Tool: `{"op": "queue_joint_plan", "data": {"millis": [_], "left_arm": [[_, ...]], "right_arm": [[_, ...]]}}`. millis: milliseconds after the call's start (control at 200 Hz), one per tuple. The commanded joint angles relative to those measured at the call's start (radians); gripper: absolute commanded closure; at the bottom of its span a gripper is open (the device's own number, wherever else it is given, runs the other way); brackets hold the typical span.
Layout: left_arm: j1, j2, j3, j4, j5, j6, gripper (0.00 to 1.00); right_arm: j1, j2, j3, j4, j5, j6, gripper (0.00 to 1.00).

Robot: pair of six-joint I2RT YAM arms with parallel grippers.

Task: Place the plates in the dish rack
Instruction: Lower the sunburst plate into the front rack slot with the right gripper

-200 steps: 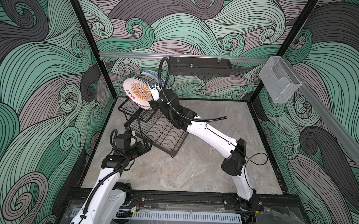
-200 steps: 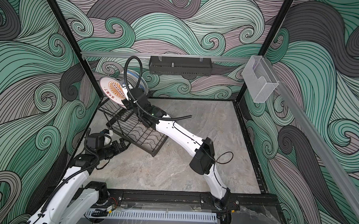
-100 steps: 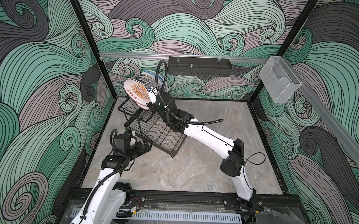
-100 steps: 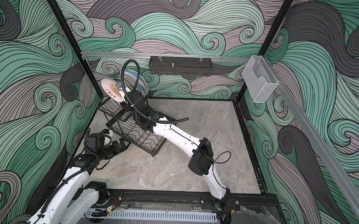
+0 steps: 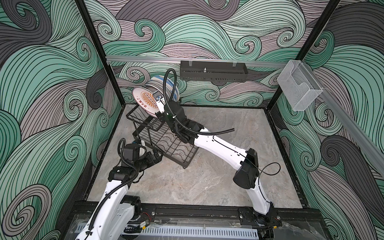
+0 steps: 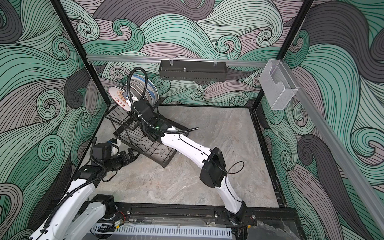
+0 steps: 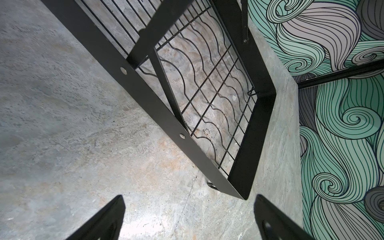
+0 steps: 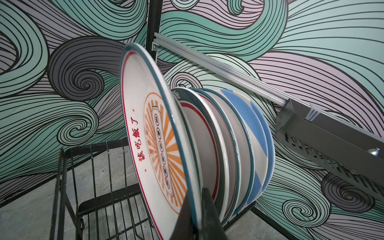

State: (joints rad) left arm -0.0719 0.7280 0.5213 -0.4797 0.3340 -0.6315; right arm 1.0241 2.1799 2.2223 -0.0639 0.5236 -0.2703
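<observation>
Seems nearly done: pinches sunburst plate [image 8: 158,145] in right tool [image 8: 196,207], mid-frame, beside plates [image 8: 239,149] standing in dish rack [image 7: 151,104]; holds left tool [image 7: 189,209] wide, empty; lacks only seating, release.

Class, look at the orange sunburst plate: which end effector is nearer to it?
Right. The right end effector grips the orange sunburst plate by its rim. The left end effector sits open, low by a corner of the dish rack, apart from the plate.
</observation>
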Motion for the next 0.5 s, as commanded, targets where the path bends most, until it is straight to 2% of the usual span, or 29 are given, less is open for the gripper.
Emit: {"op": "queue_joint_plan", "data": {"millis": [0,450,495], "left_arm": [[0.007,-0.015,0.003,-0.007,0.013,0.010,0.01],[0.008,-0.015,0.003,-0.007,0.010,0.012,0.01],[0.008,-0.015,0.003,-0.008,0.007,0.012,0.01]], "right_arm": [[0.006,0.016,0.016,0.060,0.026,0.004,1.00],[0.009,0.051,0.040,0.000,0.027,0.028,1.00],[0.009,0.055,0.045,-0.010,0.027,0.031,0.90]]}}
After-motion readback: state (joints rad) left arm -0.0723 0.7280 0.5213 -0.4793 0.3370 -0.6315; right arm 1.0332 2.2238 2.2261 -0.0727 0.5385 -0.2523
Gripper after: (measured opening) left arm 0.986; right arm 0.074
